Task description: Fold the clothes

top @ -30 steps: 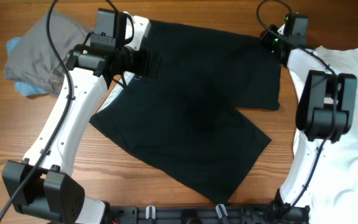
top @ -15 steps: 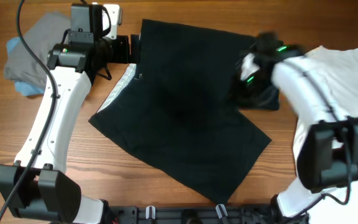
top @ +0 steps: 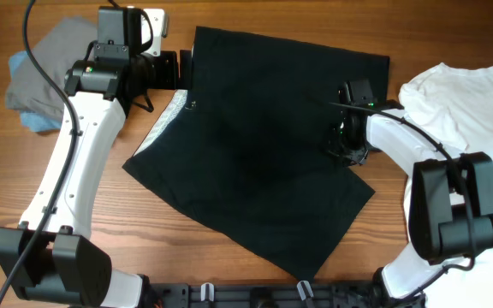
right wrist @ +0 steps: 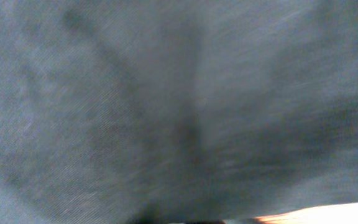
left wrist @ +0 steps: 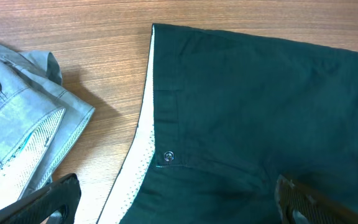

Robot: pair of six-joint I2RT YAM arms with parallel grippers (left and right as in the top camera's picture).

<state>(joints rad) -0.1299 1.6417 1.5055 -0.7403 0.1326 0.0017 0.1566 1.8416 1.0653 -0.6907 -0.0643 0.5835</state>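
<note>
The black shorts [top: 264, 145] lie spread flat mid-table, with the pale inner waistband [top: 168, 115] showing at their left edge. My left gripper [top: 185, 70] hovers open at the shorts' top-left waist corner. In the left wrist view its fingers [left wrist: 179, 208] straddle the waistband [left wrist: 143, 155] and the black cloth [left wrist: 260, 106]. My right gripper [top: 347, 147] is pressed down at the shorts' crotch. Blurred dark cloth [right wrist: 166, 99] fills the right wrist view and hides the fingers. The grey folded shorts [top: 54, 60] lie at the far left. The white shirt [top: 473, 111] lies at the right.
A blue cloth [top: 31, 120] pokes out under the grey shorts, which also show in the left wrist view [left wrist: 17, 137]. Bare wooden table [top: 75, 257] surrounds the garments. The arm bases stand at the front edge.
My right gripper has swung from the shorts' far right corner down to the crotch. My left gripper has pulled back to the waist's top-left corner, then stayed still.
</note>
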